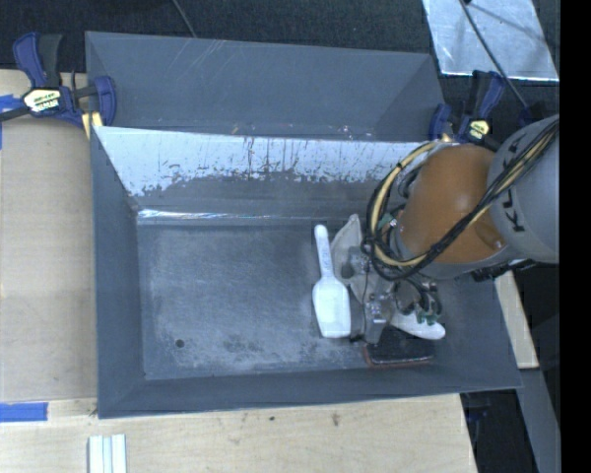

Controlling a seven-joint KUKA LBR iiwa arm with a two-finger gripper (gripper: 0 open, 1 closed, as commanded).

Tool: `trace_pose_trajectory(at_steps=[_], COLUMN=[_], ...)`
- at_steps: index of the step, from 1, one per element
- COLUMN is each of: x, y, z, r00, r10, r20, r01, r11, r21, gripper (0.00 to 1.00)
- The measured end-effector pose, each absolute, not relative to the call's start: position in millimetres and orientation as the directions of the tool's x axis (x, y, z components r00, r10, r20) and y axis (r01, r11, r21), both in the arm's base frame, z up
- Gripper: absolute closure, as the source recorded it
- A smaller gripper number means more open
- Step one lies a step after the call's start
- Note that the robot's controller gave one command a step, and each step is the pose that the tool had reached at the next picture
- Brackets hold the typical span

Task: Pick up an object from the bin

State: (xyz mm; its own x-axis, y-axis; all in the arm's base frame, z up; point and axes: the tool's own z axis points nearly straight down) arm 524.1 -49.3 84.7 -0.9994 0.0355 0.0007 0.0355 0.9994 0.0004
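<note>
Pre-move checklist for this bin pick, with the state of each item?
1. The gripper is low over the bin floor, at its right end: ok.
2. Target in reach: the white scoop lies just left of the gripper: ok.
3. Scoop grasped: cannot tell.
4. Neighbours clear: the dark flat thing and the small white and green thing crowd the gripper: not ok.
5. Room from the bin front wall: cannot tell.

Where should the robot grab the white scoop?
The white scoop lies flat on the floor of the bin. Its thin handle, pointing toward the far wall, is probably best: much narrower than the wide cup end. Come straight down from above; bare floor lies on its left.
</note>
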Motion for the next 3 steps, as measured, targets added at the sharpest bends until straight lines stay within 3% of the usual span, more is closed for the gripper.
trace_pose_trajectory(at_steps=[1,2,3], x=[533.6,533.6,520.6], y=[-50.6,-50.6,-54.3], z=[71.5,71.5,125.5], r00=[-0.992,-0.992,-0.992], r10=[-0.122,-0.123,-0.125], r20=[-0.011,-0.011,0.003], r01=[-0.122,-0.123,-0.125], r11=[0.993,0.992,0.992], r21=[-0.001,-0.001,0.001], gripper=[1.00,1.00,1.00])
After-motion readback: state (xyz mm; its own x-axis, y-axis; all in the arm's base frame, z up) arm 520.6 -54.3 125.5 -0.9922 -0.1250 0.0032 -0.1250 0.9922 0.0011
